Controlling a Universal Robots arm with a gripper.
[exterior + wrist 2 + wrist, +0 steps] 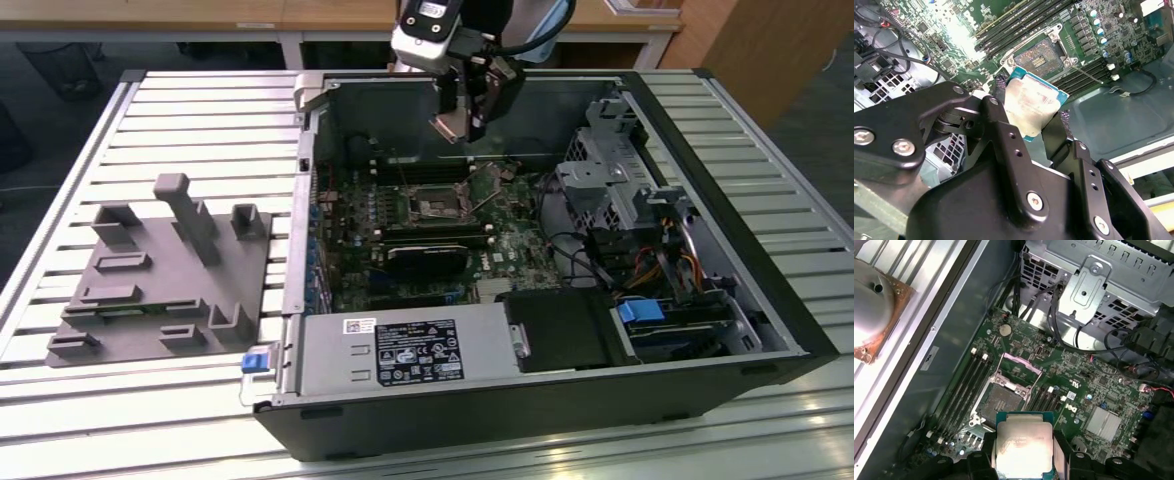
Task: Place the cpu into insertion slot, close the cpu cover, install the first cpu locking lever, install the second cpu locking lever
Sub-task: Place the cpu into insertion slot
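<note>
Your tool [463,132] pinches the cpu [1023,447] by two opposite edges, clear of the motherboard [1074,385]. In the exterior view, the tool hangs at 12 o'clock of the insertion slot [438,207], apart from it. The cpu cover [1016,371] stands raised, exposing the slot's dark centre.

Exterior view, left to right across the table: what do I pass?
Grey plastic fixture block with upright posts → square silver-framed insertion slot on the green board → silvery perforated metal drive cage.
</note>
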